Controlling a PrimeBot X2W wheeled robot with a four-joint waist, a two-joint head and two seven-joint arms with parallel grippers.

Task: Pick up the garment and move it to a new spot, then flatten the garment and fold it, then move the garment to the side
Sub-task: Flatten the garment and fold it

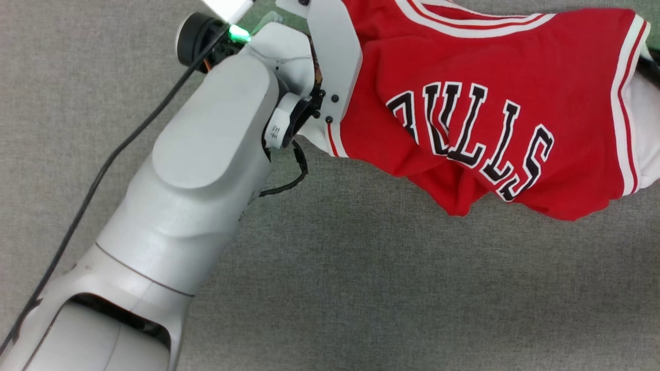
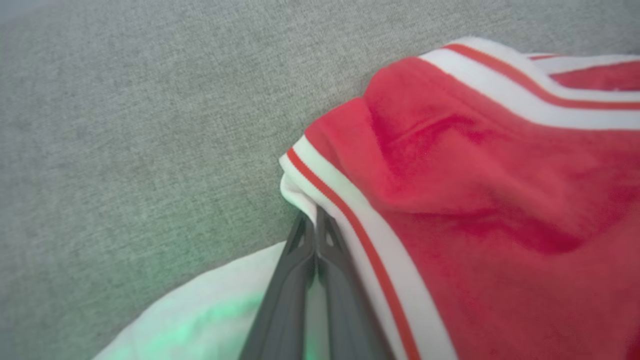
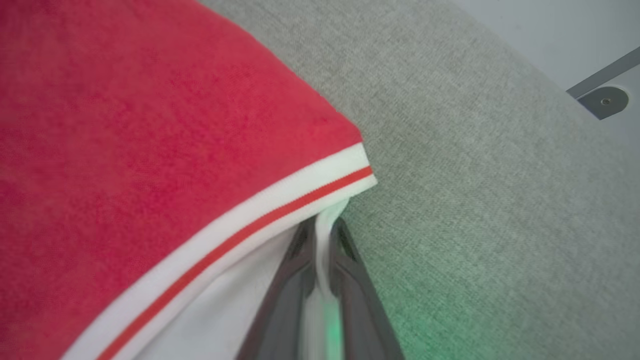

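The garment [image 1: 490, 103] is a red jersey with black "BULLS" lettering and white-and-red trim, bunched at the upper right of the head view on the grey cloth surface. My left forearm [image 1: 206, 180] reaches up to its left edge, and the wrist plate hides the fingers there. In the left wrist view my left gripper [image 2: 316, 212] is shut on the garment [image 2: 475, 200] at its white striped corner. In the right wrist view my right gripper [image 3: 322, 222] pinches a white fold under the striped hem of the garment [image 3: 125, 125].
A grey woven surface [image 1: 412, 288] lies under everything. A black cable [image 1: 103, 170] runs along my left arm. In the right wrist view the surface's edge runs across the upper right, with a metal bracket [image 3: 602, 97] beyond it.
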